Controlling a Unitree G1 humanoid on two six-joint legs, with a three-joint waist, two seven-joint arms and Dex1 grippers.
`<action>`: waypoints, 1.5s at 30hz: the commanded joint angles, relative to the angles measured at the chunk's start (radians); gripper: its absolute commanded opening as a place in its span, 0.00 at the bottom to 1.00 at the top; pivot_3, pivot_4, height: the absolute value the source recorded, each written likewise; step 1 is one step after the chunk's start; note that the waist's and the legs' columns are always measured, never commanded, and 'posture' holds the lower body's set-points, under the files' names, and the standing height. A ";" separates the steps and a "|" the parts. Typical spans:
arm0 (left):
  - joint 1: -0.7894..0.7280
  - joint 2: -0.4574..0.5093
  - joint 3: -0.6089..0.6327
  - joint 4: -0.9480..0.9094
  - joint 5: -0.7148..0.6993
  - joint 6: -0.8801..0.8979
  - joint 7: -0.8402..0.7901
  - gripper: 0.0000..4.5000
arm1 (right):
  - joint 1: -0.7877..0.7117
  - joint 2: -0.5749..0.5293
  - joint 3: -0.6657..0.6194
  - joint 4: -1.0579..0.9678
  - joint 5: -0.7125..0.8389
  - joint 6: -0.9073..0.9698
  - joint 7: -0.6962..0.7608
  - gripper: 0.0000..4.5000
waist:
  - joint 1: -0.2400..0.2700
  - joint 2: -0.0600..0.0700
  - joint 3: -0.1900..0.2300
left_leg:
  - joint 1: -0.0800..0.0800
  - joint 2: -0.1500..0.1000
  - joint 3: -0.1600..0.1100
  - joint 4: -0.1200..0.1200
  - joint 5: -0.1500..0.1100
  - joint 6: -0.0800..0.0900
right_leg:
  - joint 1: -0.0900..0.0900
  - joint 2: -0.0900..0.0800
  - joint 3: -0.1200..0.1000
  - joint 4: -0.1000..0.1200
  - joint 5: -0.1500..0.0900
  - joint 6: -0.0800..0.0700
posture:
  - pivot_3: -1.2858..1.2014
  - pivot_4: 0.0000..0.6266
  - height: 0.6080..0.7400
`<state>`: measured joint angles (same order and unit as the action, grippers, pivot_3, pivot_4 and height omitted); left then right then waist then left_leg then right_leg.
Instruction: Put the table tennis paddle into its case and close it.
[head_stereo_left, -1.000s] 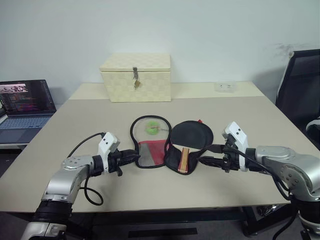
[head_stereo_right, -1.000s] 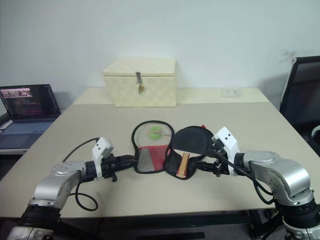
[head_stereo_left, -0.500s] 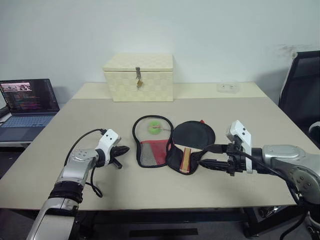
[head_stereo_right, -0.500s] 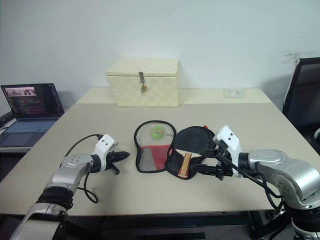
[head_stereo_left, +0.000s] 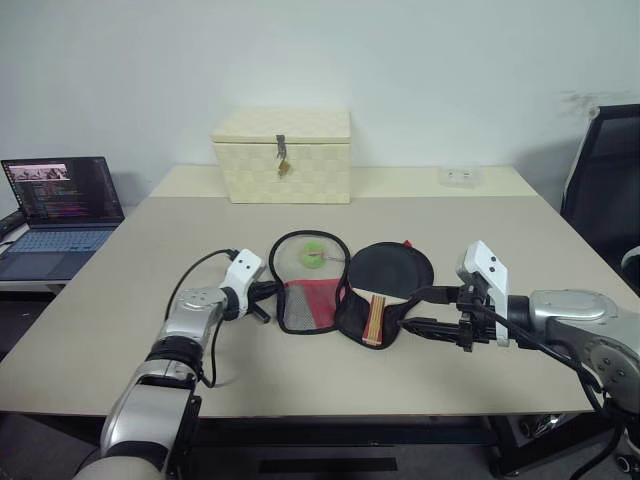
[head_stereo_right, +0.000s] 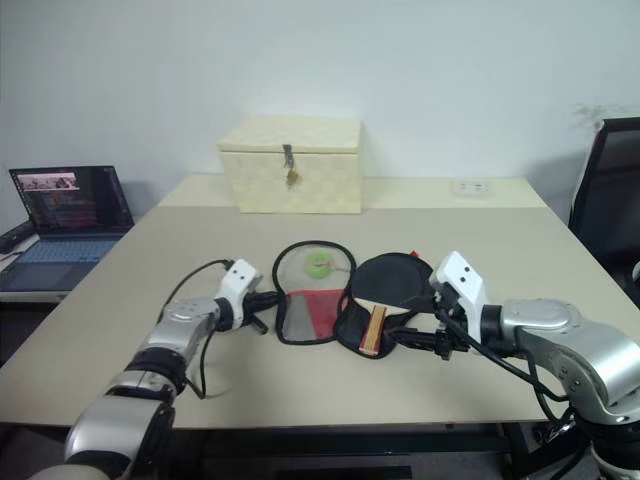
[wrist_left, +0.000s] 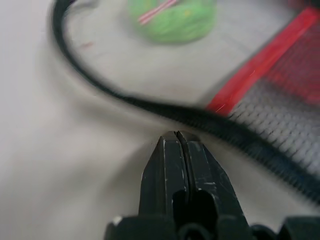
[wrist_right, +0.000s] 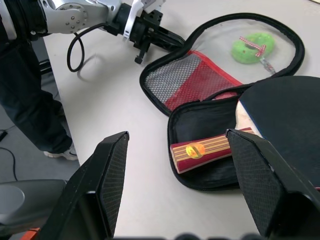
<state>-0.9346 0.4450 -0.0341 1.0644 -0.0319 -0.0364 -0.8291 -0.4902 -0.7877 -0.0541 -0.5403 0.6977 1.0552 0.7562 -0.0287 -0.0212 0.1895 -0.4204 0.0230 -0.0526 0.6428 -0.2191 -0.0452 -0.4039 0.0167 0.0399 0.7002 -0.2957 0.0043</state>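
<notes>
Paddle (head_stereo_left: 385, 283): centre of the head views, lying in the right half of the open case, black blade toward the far side, wooden handle toward the near edge.
Case (head_stereo_left: 307, 283): spread flat just left of the paddle; this open flap shows mesh, a red band and a green tag (head_stereo_left: 313, 254) in its upper part.
Left gripper (head_stereo_left: 270, 291): lower left of centre, fingers pressed together on nothing, tips right at the flap's black zipper rim (wrist_left: 210, 127); touching or just short, I cannot tell.
Right gripper (head_stereo_left: 418, 310): right of centre, jaws spread wide and empty, hanging near the handle (wrist_right: 202, 151) and the case's near edge.
Done: the paddle looks seated in its half of the case.
Left: the flap has not been folded over the blade, and the zipper is fully undone.
Progress: roughly the midpoint, by my reading; closing is the whole remaining job.
Table (head_stereo_left: 150, 240): also bears a cream box (head_stereo_left: 281, 155) at the far side.
</notes>
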 joint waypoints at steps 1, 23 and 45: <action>-0.093 -0.045 -0.001 -0.087 -0.024 -0.031 -0.064 0.00 | 0.005 -0.030 -0.043 0.003 0.001 -0.020 -0.001 0.75 | 0.002 0.000 0.000 | -0.001 0.000 0.000 0.001 0.000 0.000 | 0.000 0.000 0.000 0.000 0.000 0.000 | 0.52 0.24 1.00; -0.065 -0.107 0.004 -0.261 -0.091 0.029 -0.252 0.00 | 0.038 0.076 -0.126 0.108 0.013 0.104 -0.227 0.89 | -0.009 0.000 0.000 | 0.001 -0.003 0.001 0.001 0.000 0.000 | 0.000 0.000 0.002 0.001 0.001 0.001 | 0.52 0.24 1.00; 0.283 0.171 0.116 -0.849 -0.338 0.406 -0.358 0.00 | -0.081 0.595 -0.134 0.353 -0.165 0.208 -0.709 0.99 | -0.005 0.000 0.000 | 0.003 0.004 0.002 0.002 0.000 0.000 | -0.001 0.000 0.004 0.007 0.000 0.000 | 0.52 0.24 1.00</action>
<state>-0.6469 0.5958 0.0543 0.2674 -0.3453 0.3674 -1.1947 -0.5608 -0.1943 -0.1908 -0.1672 0.5442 1.2849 0.0551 -0.0341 -0.0214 0.1896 -0.4176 0.0268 -0.0507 0.6448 -0.2188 -0.0455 -0.4050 0.0166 0.0437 0.7070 -0.2953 0.0048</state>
